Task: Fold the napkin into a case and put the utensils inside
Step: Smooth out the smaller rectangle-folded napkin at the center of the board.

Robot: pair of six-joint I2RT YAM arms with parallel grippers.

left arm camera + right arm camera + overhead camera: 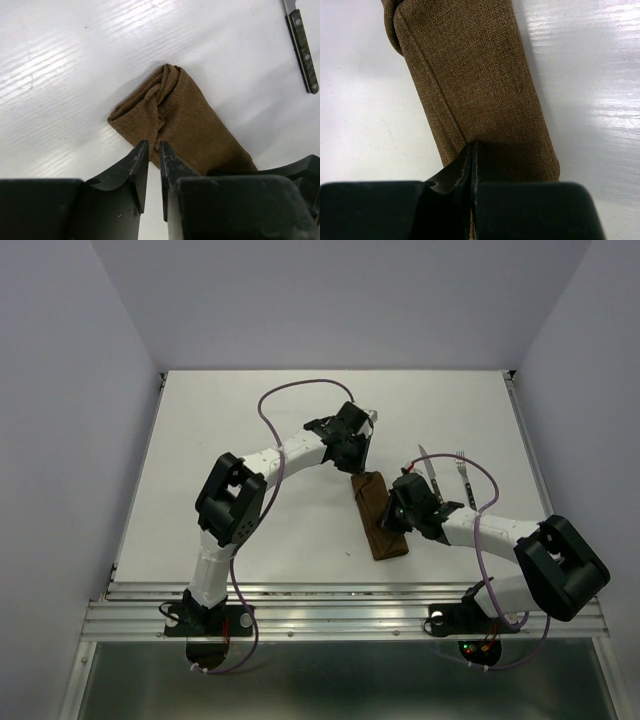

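The flat white table (250, 440) is carrying everything. The dark brown cloth napkin, already folded into a narrow rectangular case (378, 515), is lying at the table's middle between the two arms. Its long axis is running from a far end leaning slightly left to a near end leaning right. The right gripper (472, 147) is resting its pressed-together jaws on the near half, probably pinning the pouch against sliding; whether a fold is nipped I cannot tell. The left gripper (152, 150) is hovering at the bunched far end, jaws parted by a slim gap and holding nothing, likely placed to open the mouth. The slim silver knife (428, 465) and four-tined silver fork (462, 470) are lying just right of the case, blade and tines pointing away
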